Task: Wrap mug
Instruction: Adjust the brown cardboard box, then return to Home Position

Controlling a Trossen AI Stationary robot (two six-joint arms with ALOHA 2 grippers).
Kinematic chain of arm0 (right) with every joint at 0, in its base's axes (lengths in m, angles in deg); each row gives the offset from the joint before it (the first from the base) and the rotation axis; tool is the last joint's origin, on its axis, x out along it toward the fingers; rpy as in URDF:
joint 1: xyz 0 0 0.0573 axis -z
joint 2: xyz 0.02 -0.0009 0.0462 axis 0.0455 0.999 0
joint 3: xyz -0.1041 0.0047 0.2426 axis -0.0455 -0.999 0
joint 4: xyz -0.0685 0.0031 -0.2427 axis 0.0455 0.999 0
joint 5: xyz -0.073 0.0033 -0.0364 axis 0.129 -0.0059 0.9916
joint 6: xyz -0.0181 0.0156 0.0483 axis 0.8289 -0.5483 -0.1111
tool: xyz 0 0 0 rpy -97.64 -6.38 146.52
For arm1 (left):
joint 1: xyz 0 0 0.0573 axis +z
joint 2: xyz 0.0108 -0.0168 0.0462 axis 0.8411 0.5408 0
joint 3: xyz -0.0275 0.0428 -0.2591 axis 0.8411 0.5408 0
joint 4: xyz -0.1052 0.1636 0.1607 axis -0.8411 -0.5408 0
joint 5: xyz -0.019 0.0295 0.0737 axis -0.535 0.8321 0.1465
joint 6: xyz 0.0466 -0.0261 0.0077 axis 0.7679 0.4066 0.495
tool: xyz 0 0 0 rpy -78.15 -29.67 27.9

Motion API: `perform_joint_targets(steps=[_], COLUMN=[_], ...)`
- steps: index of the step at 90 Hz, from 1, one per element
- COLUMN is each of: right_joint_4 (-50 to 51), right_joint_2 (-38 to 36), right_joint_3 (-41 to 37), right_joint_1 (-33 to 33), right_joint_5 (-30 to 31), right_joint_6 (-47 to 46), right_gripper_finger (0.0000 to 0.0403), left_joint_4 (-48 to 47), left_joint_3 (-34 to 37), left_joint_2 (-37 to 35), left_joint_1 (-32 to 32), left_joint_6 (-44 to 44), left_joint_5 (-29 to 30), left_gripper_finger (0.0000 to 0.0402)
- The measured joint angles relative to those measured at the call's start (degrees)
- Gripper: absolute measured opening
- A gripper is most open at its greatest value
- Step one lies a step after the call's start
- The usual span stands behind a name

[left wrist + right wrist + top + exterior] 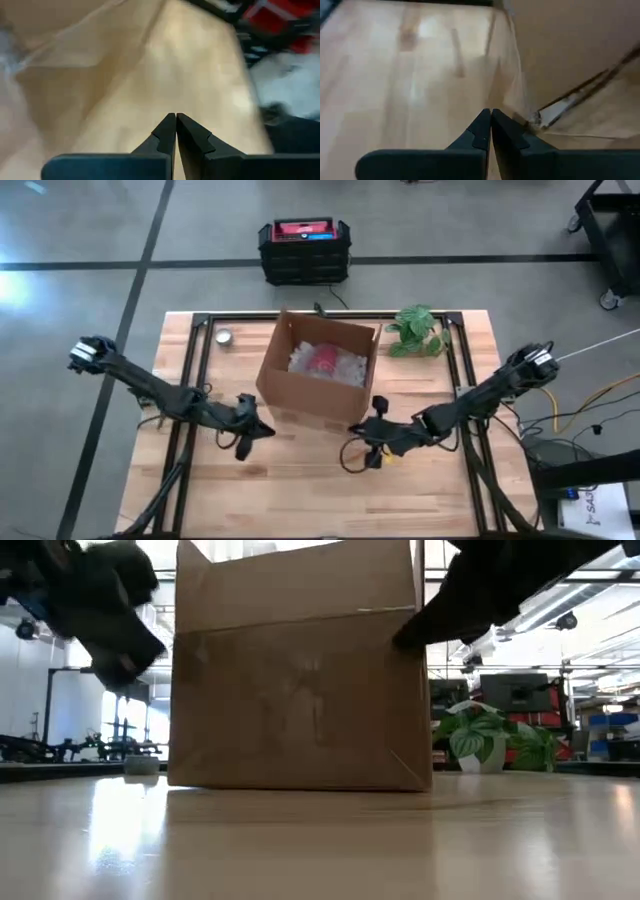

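Note:
An open brown cardboard box (pixel 310 395) stands in the middle of the table. Inside it a red mug (pixel 325 358) lies in white wrapping (pixel 348 367). My left gripper (pixel 268 430) is shut and hangs just off the box's near left corner, apart from the box wall (pixel 300 690) in the low view. My right gripper (pixel 355 427) is shut at the box's near right corner. In the wrist views both pairs of fingertips, left (pixel 176 116) and right (pixel 490 112), are closed with nothing between them. My right gripper has its shut fingertips right beside the box's near right corner edge (pixel 530 119), slanting down from the table's right. I cannot tell whether they touch the cardboard. My left gripper touches nothing.
A potted green plant (pixel 418 330) stands at the back right of the table, and a small round metal object (pixel 224 336) lies at the back left. A black crate (pixel 305 250) sits on the floor beyond the far edge. Bare wood lies along the near edge.

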Motion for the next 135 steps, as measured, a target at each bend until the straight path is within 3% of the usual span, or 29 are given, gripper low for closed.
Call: perform_joint_targets(steps=[26, 49, 69, 93, 116, 126, 135], right_joint_4=[1.94, 1.86, 1.79, 1.39, 1.85, 1.82, 4.50], right_joint_2=[0.07, 0.11, 0.21, -1.35, -4.54, -8.47, -13.44], right_joint_3=[0.00, 0.00, 0.00, 0.00, -0.02, -0.02, -0.03], right_joint_1=[9.60, 15.95, 19.47, 22.57, 27.70, 26.63, 24.67], right_joint_5=[0.21, -0.13, -1.15, -2.19, -16.10, -23.02, -29.56], right_joint_6=[6.97, 9.96, 12.14, 17.08, 17.67, 14.42, 11.72], right_gripper_finger=[0.0000, 0.0000, 0.0000, 0.0000, 0.0000, 0.0000, 0.0000], left_joint_4=[2.72, 0.96, 1.10, 2.74, 4.56, 6.68, 6.12], left_joint_3=[0.00, 0.02, 0.02, 0.02, 0.14, 0.01, 0.00], left_joint_2=[6.01, 5.34, 5.88, 5.61, 3.99, -1.17, -7.45], left_joint_1=[5.01, 16.05, 25.31, 29.54, 33.56, 29.28, 22.91], left_joint_6=[1.46, 8.41, 13.01, 17.04, 19.17, 18.22, 18.97], left_joint_5=[4.41, 4.70, -0.17, -1.48, -9.09, -13.69, -13.12], left_gripper_finger=[0.0000, 0.0000, 0.0000, 0.0000, 0.0000, 0.0000, 0.0000])
